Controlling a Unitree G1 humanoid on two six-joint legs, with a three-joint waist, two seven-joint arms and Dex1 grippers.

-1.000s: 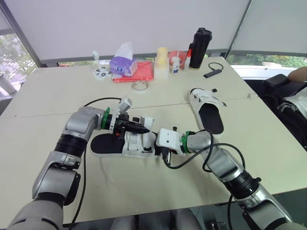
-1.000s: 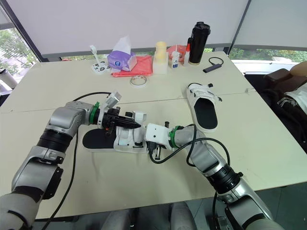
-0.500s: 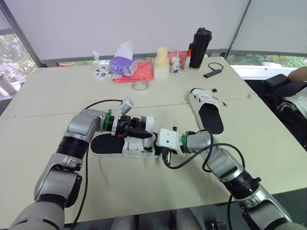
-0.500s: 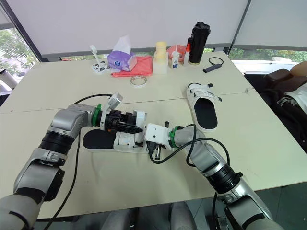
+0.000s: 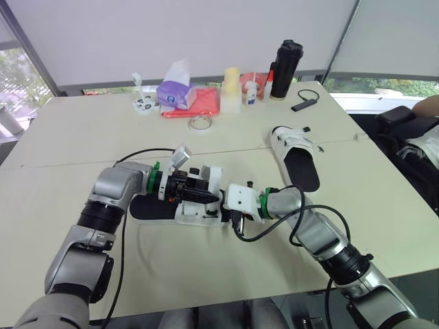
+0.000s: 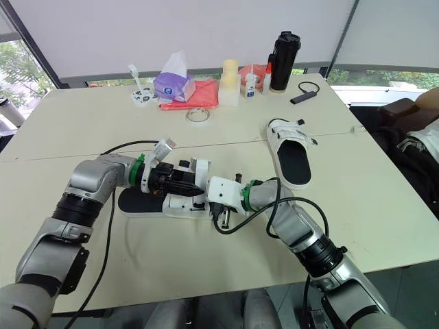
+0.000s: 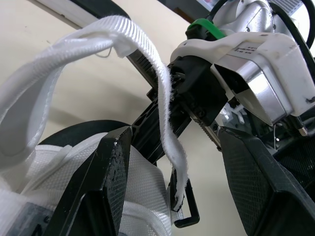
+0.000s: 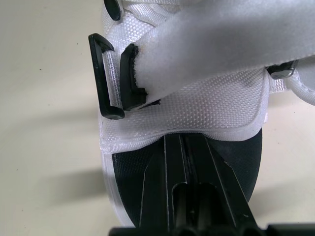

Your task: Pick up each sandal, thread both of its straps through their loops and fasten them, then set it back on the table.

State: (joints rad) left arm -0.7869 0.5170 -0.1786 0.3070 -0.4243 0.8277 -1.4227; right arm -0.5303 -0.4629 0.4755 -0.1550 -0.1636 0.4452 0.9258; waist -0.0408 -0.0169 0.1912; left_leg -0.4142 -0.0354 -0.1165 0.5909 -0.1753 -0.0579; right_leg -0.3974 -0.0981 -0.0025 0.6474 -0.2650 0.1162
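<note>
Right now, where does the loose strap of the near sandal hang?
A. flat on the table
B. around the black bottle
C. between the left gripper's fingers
C: the white strap arches up off the sandal and drops between the spread fingers of the left gripper.

The pale tabletop [image 5: 82, 137] carries a sandal [image 5: 147, 209] toward the front and a second sandal [image 5: 296, 159] farther right. Near the far edge sit a tissue pack [image 5: 175, 91], red cloth [image 5: 202, 103], tape roll [image 5: 199, 123] and black bottle [image 5: 284, 70].
</note>
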